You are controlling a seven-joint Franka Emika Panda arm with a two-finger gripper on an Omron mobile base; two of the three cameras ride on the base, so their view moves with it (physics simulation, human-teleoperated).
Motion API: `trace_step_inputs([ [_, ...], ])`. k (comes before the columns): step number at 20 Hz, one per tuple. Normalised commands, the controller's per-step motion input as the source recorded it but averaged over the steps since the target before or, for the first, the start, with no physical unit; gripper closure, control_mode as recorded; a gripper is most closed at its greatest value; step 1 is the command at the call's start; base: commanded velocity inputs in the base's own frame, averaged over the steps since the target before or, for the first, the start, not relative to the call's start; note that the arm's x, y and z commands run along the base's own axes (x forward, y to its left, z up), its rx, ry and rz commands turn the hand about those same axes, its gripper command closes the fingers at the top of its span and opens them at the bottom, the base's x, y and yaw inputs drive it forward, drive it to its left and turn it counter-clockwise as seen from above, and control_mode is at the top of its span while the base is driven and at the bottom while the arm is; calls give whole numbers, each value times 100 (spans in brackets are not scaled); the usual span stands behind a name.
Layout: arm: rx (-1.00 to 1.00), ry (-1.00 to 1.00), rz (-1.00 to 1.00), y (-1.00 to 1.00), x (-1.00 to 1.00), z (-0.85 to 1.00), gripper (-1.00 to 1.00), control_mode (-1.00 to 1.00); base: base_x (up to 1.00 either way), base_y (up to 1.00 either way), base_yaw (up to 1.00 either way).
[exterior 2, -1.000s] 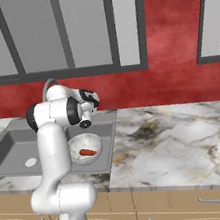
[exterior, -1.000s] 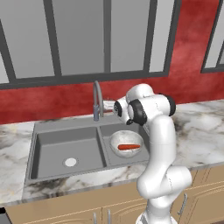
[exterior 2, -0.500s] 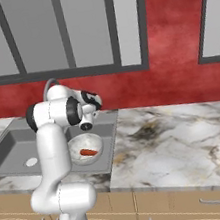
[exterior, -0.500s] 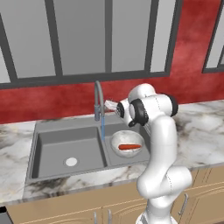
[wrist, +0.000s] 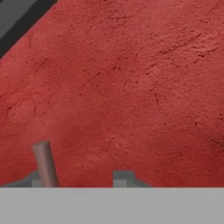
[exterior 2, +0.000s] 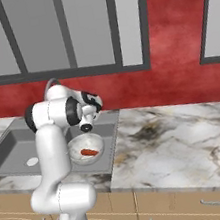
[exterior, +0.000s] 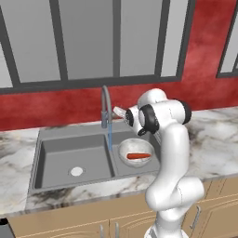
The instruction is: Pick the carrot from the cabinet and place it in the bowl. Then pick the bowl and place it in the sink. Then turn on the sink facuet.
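The bowl (exterior: pixel 124 151) sits in the right basin of the sink (exterior: pixel 65 151), with the carrot (exterior: pixel 138 155) lying inside it. From the right base view, the carrot (exterior 2: pixel 89 152) rests in the bowl (exterior 2: pixel 79 146) beside my arm. A thin blue stream of water runs from the sink facuet (exterior: pixel 105 104) into the basin. My gripper (exterior: pixel 118 111) is at the faucet's right side, level with its lever. In the hand view the gripper (wrist: pixel 81 179) is open, and the grey lever (wrist: pixel 43 162) stands beside the left fingertip. The cabinet is below the counter.
White-grey marble counter (exterior 2: pixel 179 146) spreads to the right of the sink (exterior 2: pixel 12 148). A red wall (wrist: pixel 131 87) rises close behind the faucet, with grey window panes (exterior: pixel 83 37) above. Wooden drawer fronts (exterior 2: pixel 198 203) run below the counter.
Water has started running from the spout; one second ago no stream showed. The gripper has stayed by the lever, shifting only slightly.
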Motion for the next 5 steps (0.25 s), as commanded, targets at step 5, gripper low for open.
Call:
trace_step_inputs([
  [5, 13, 0, -5, -49, -5, 0, 100, -100, 0, 0, 0],
])
